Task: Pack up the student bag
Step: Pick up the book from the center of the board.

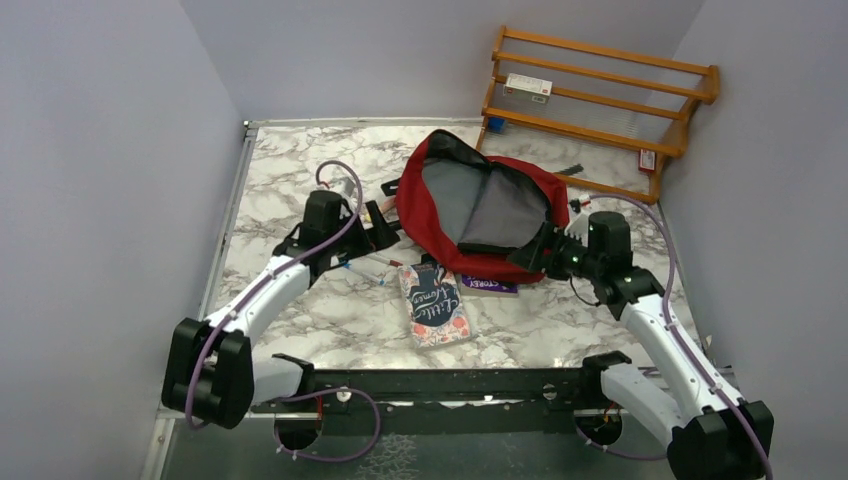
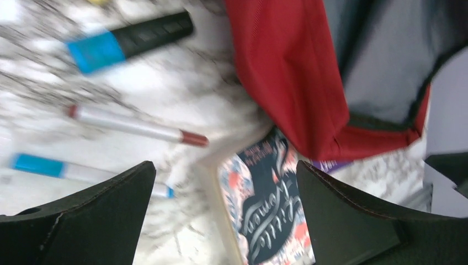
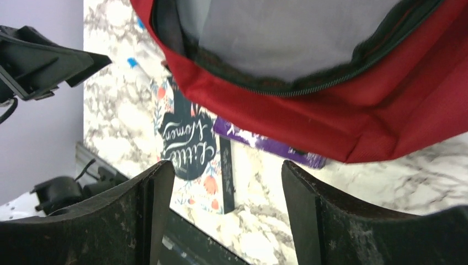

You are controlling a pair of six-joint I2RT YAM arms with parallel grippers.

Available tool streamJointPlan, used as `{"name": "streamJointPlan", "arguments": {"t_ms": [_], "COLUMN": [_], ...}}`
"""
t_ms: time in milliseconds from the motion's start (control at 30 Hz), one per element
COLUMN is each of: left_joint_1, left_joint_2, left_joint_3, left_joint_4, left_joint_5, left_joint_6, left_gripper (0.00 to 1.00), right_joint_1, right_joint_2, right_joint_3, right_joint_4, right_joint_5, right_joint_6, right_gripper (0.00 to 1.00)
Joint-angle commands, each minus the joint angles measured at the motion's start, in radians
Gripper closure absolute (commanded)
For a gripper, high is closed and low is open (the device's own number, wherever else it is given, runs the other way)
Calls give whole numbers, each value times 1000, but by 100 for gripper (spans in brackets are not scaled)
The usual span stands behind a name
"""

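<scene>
While the student bag point(image 1: 470, 205) sits unzipped at the far middle of the table point(image 1: 300, 320), nothing shows inside. Floral book point(image 1: 434, 305), purple book point(image 1: 490, 286) and pens point(image 2: 132, 126) lie outside, near-left. Left gripper point(image 2: 226, 168) and right gripper point(image 3: 227, 165) are both spread, empty. Packing looks barely begun.

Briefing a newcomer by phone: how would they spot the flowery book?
Find the large dark-red fabric backpack lying open mid-table. At its near edge lies a flat floral paperback. Unlike the purple book under the backpack, its dark oval reads Little Women.
</scene>
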Motion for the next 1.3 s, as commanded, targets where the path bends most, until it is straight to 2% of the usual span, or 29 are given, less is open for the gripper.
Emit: {"name": "streamJointPlan", "arguments": {"t_ms": [0,133,300,433,567,833,1000,1100,1267], "left_joint_1": [-157,-287,-348,-391,-418,-453,-454,-454,-453], "left_joint_2": [-103,-182,-204,-160,-98,-39,-28,2,54], "left_joint_3": [-87,-194,-277,-296,-319,-358,-406,-410,-399], "left_joint_4": [-15,-16,23,73,131,154,198,202,166], "left_joint_5": [-29,-141,-171,-188,-186,-181,-179,-183,-195], "left_joint_6": [-102,-217,-268,-269,-291,-338,-362,-360,-354], "left_gripper": [1,1,2,4,8,26,43,50,73], "right_joint_1": [36,181,471,602,615,614,615,614,614], "right_joint_2": [-66,-64,-1,122,188,203,209,223,245], "right_joint_3": [-62,-106,-183,-173,-158,-188,-212,-218,-225], "right_joint_4": [4,23,155,215,225,223,239,253,274], "right_joint_5": [-119,-57,100,218,269,299,310,305,301], "right_joint_6": [25,122,264,302,303,335,364,373,389], "right_gripper": [23,22,21,21,21,21,22,22,22]}}
